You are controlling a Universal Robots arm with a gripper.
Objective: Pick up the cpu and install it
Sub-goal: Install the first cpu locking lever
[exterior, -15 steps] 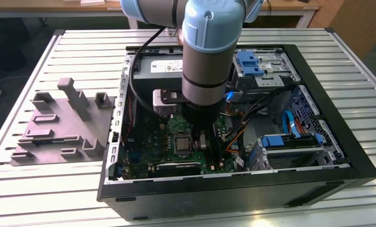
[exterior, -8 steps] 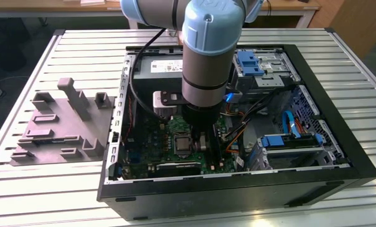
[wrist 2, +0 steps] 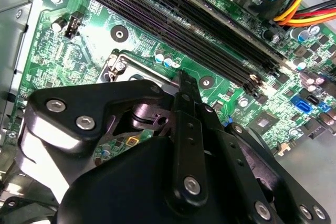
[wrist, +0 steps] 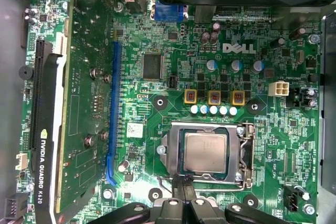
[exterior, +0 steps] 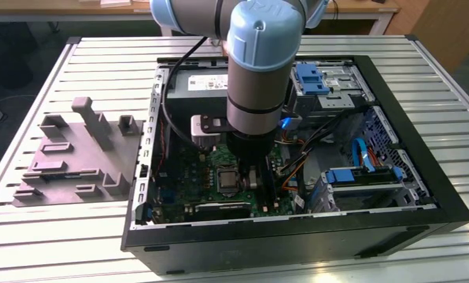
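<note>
1. Silvery-beige metal marks the cpu [wrist: 205, 152], which lies flat inside the metal-framed socket [wrist: 243, 153] on the green motherboard [wrist: 173, 77] in the first wrist view.
2. The gripper [wrist: 182, 183] is just beside one edge of the socket, with its dark fingertips [wrist: 184, 188] close together at the frame. They do not hold the cpu. There is almost no gap between them.
3. In the second wrist view, the black body of the gripper [wrist 2: 181, 77] covers most of the socket, and one thin finger [wrist 2: 187, 88] points at the socket's edge.
4. In the exterior view, the grey arm [exterior: 258, 76] reaches straight down into the open computer case [exterior: 446, 194], which lies on a slatted table [exterior: 85, 236].
5. A grey plastic fixture [exterior: 77, 159] stands on the table, on the exterior view's left of the case.
6. A dark graphics card [wrist: 44, 108] stands in its slot, well apart from the socket.
</note>
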